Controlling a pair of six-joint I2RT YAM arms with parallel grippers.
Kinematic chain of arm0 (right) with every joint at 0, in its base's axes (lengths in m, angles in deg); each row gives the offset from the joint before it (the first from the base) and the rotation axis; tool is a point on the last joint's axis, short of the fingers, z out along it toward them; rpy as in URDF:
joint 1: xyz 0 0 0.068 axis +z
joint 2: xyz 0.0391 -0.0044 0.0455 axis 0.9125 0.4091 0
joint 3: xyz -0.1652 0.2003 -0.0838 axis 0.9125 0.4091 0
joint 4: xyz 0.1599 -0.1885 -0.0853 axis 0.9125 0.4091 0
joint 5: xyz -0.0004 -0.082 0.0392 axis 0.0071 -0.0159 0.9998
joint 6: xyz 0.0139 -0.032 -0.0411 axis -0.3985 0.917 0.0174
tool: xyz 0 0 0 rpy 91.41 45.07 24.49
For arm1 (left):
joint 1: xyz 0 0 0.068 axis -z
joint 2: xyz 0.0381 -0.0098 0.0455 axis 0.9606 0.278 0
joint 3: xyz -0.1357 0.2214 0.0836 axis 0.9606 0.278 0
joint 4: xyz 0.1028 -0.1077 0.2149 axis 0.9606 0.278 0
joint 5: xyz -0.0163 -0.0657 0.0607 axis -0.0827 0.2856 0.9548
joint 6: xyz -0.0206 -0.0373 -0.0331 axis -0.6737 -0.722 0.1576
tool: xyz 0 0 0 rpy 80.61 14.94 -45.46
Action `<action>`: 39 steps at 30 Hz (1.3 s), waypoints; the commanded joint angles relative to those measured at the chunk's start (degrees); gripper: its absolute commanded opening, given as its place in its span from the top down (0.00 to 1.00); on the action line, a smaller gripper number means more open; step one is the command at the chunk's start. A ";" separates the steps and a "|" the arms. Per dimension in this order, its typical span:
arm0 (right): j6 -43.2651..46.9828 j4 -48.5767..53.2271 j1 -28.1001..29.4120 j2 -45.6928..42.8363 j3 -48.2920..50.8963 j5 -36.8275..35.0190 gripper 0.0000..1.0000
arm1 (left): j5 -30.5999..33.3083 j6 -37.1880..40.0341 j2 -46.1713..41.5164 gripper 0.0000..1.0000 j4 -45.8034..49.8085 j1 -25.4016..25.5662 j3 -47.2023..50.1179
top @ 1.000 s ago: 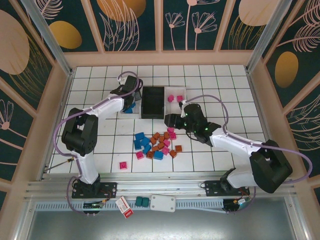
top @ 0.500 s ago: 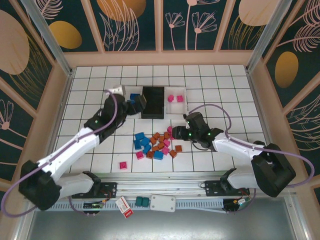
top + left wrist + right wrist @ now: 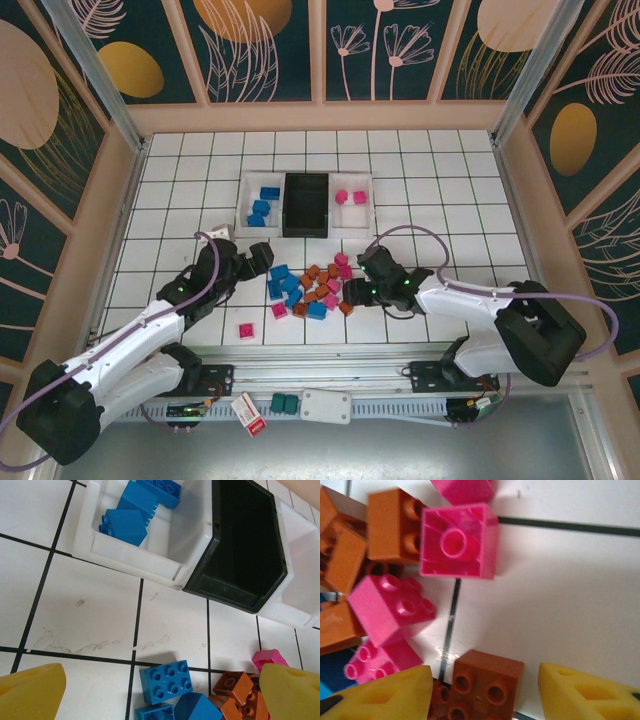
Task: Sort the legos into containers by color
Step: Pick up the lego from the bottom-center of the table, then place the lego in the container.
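The legos lie in a mixed pile point(image 3: 310, 288) of blue, orange-brown and pink bricks, and one pink brick point(image 3: 246, 331) sits apart to the left. Behind the pile stand the containers: a left white bin point(image 3: 246, 190) holding blue bricks, a bare black bin point(image 3: 306, 210), and a right white bin point(image 3: 350, 216) with two pink bricks. My left gripper point(image 3: 160, 695) is open above a blue brick point(image 3: 166, 681) at the pile's left edge point(image 3: 264, 257). My right gripper point(image 3: 482, 692) is open, its fingers either side of an orange-brown brick point(image 3: 485, 685) at the pile's right edge point(image 3: 352, 290).
Pink bricks point(image 3: 459, 541) and more orange-brown ones point(image 3: 390, 525) crowd just beyond the right gripper. On the near rail lie a red-and-white tag point(image 3: 248, 412), two teal blocks point(image 3: 284, 403) and a white piece point(image 3: 325, 405). Wooden walls ring the tiled floor.
The left arm has pulled back from the left white bin to the pile's left edge. The right gripper has dropped toward me onto the pile's right side.
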 commanded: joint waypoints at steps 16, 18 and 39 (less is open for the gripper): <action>-3.06 5.29 -3.97 -5.39 0.18 -8.63 0.34 | 0.41 -1.38 0.18 0.01 -0.68 -0.12 0.77; -3.45 5.46 -3.98 -2.18 0.32 -8.51 0.34 | 0.68 -1.34 0.20 0.01 -0.28 -0.13 0.68; 9.90 -8.83 -2.64 11.74 -25.61 -0.68 0.78 | 6.19 -3.98 -5.89 0.01 8.95 -0.01 1.38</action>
